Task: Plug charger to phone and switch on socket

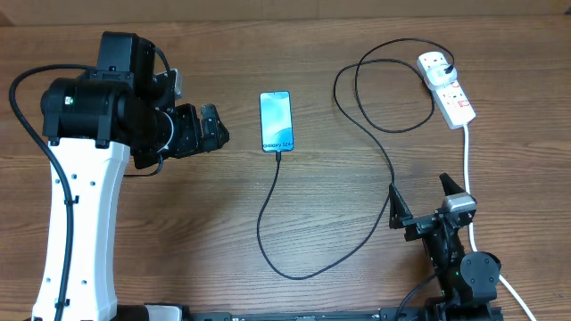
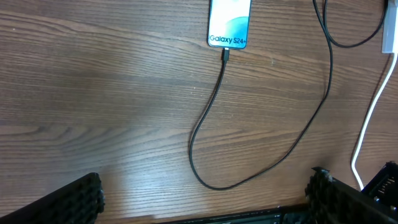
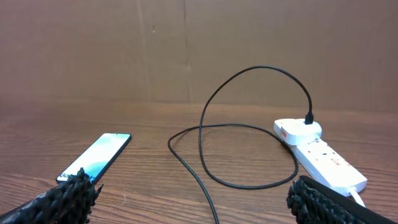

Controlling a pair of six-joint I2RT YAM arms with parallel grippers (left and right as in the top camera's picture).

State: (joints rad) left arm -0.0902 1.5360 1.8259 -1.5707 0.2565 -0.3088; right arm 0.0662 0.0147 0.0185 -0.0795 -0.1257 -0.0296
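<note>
Black charger cable [image 2: 217, 186], long and thin, bends through its nearest loop at about 6 o'clock on the brown wood-grain table [image 1: 178, 250]. At 5 o'clock the right gripper [image 1: 419, 198] hangs low with its fingers spread wide on nothing; its arm hides a middle stretch of the thick white cord [image 1: 467, 169].

From the loop one run climbs to the cable's small black connector tip [image 2: 227, 55], which meets the near short edge of the slim black-edged phone [image 1: 276, 120] with the light blue screen. How deeply the tip is seated is hard to make out. The phone lies flat just left of centre, long axis from 6 to 12 o'clock, its "Galaxy S24" end towards 6; the left wrist view cuts off its far part.

At 9 o'clock the left gripper [image 1: 217, 127] points towards the phone, well apart from it, fingers wide and empty.

Farthest, at 2 o'clock, lies the white two-outlet power strip [image 1: 449, 87], long axis from 11 to 5 o'clock, with the white plug [image 3: 309, 118] in its far outlet. Its red switches are too small to read.
</note>
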